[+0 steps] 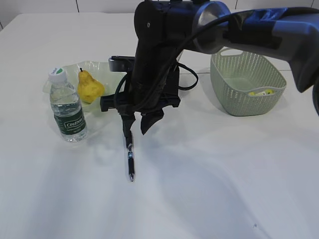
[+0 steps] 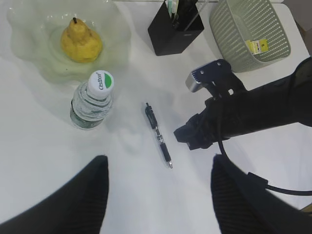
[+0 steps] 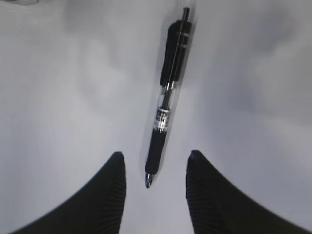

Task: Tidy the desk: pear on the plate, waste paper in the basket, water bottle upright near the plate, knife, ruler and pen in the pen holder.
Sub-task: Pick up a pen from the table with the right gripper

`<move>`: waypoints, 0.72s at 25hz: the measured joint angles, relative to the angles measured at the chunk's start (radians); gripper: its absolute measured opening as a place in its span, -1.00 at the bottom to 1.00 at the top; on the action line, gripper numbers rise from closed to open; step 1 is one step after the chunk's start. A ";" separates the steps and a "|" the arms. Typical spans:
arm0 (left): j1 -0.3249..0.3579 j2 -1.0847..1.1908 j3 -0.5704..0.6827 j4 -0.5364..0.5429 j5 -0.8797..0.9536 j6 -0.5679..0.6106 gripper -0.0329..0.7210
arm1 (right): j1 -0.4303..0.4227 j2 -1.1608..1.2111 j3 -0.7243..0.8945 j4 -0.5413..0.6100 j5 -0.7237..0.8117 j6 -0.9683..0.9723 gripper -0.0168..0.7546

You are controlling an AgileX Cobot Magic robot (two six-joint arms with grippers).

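The right gripper (image 3: 153,183) hangs over the pen (image 3: 167,97), its jaws apart and empty with the pen's tip lying between them on the white table (image 1: 209,189). The left gripper (image 2: 158,195) is high above the table, jaws apart and empty. The pear (image 1: 89,87) sits on the plate (image 1: 102,69) at far left, the water bottle (image 1: 67,107) stands upright just near of it, and the waste paper (image 1: 262,92) lies in the basket (image 1: 246,82) at right.
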 joint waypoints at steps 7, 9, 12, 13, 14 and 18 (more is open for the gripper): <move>0.000 0.000 0.000 0.000 0.000 0.002 0.32 | 0.000 0.009 0.000 -0.006 -0.095 0.025 -0.08; 0.000 0.000 0.000 0.000 0.000 0.002 0.32 | 0.000 0.009 0.000 -0.013 -0.114 0.029 -0.09; 0.000 0.000 0.000 0.000 0.000 0.002 0.32 | 0.000 0.009 0.000 -0.015 -0.134 0.029 -0.08; 0.000 0.000 0.000 0.000 0.000 0.002 0.32 | 0.000 0.009 0.000 -0.015 -0.138 0.030 -0.08; 0.000 0.000 0.000 0.000 0.000 0.002 0.32 | 0.000 0.009 0.000 -0.017 -0.143 0.030 -0.08; 0.000 0.000 0.000 0.000 0.000 0.002 0.32 | 0.000 0.009 0.000 -0.017 -0.159 0.032 -0.08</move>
